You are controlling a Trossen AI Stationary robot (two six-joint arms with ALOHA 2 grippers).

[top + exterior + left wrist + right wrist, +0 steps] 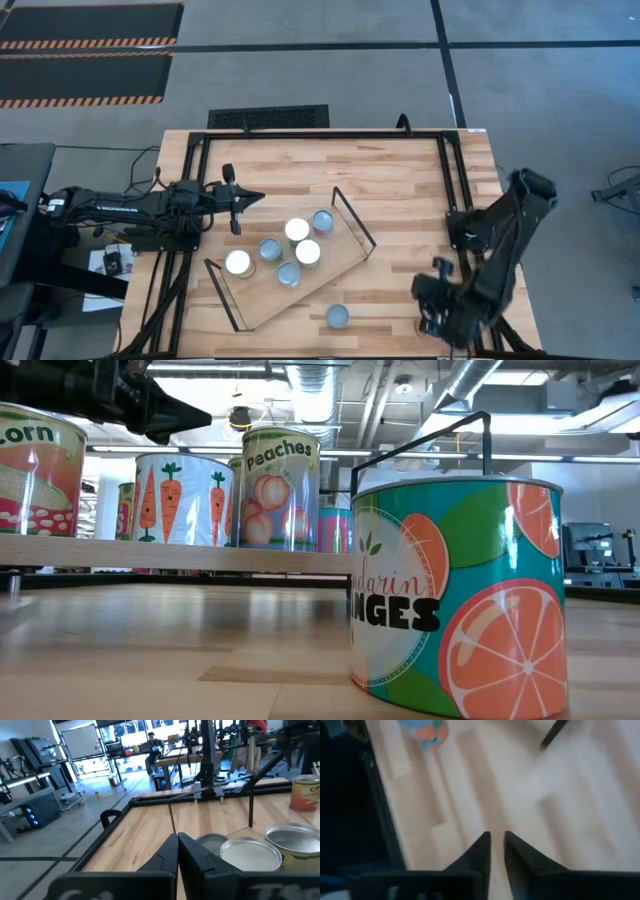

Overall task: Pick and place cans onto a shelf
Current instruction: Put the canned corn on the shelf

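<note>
The light-wood shelf (pixel 262 300) lies slantwise mid-table, black wire frames at both short ends. Several cans stand on its board, among them a white-topped one (pixel 297 229) and a blue-grey one (pixel 322 221); the low view shows corn (pixel 35 475), carrots (pixel 185 500) and peaches (pixel 280 490) labels. One mandarin-oranges can (pixel 337 317) stands on its base on the tabletop near the front edge, large in the low view (pixel 460 600). My left gripper (pixel 255 197) is shut and empty, above the table left of the shelf. My right gripper (pixel 497 836) hovers over bare table right of the loose can, fingers almost together, holding nothing.
A black frame (pixel 455 170) runs around the tabletop's edges. Bare wood lies at the far side of the table (pixel 330 160) and between the loose can and my right arm (pixel 390 300). A workshop with desks and a seated person (pixel 152 747) shows beyond the table.
</note>
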